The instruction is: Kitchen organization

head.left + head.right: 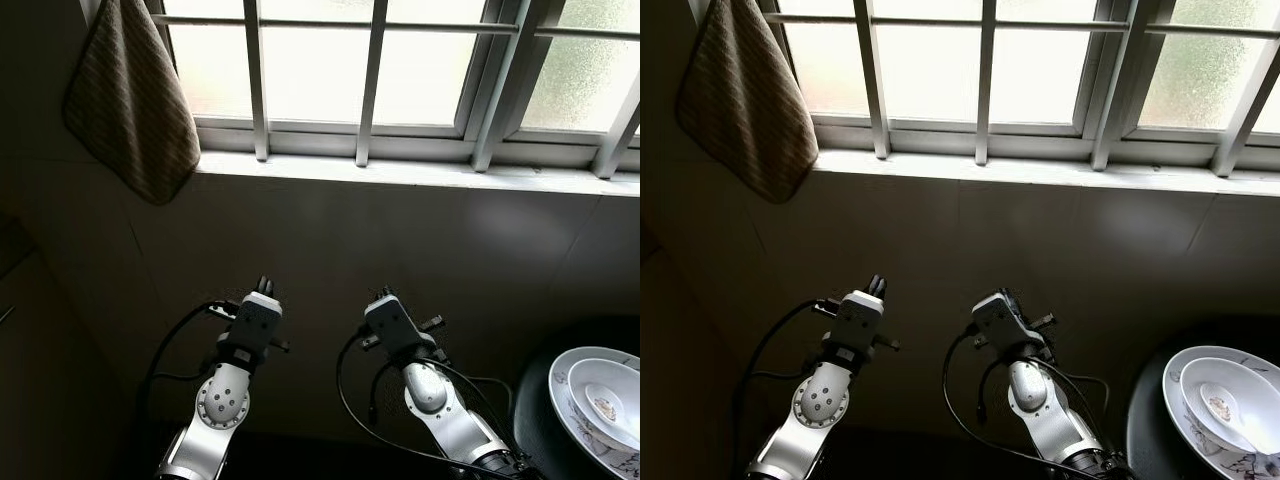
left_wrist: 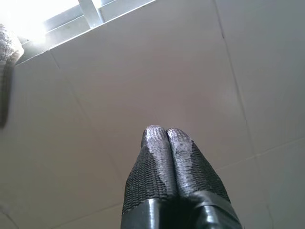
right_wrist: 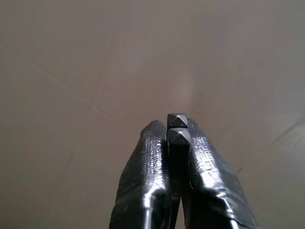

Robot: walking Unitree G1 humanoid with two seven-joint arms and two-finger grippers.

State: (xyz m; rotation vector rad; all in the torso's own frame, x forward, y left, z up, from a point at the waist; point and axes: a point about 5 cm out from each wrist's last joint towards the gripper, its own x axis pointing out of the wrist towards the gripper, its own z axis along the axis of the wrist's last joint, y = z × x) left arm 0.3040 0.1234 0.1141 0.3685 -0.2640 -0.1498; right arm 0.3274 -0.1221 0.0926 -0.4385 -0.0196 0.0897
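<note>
Bowls (image 1: pixel 605 405), two white ones nested, sit at the near right edge of the scene on a dark counter (image 1: pixel 535 415); the inner one looks used. Both silver arms are raised side by side toward a tiled wall (image 1: pixel 400 250), well left of the bowls. The left end effector (image 2: pixel 165 143) is clenched on nothing, its fingertips pressed together. The right end effector (image 3: pixel 174 129) is clenched on a pair of dark chopsticks. A barred window (image 1: pixel 400 70) glows above the wall, and a brown towel (image 1: pixel 130 100) hangs at its far left. Handling has begun, so this looks like the carrying step. The next move likely calls for turning right and down toward the bowls, then releasing an end effector to take one.
</note>
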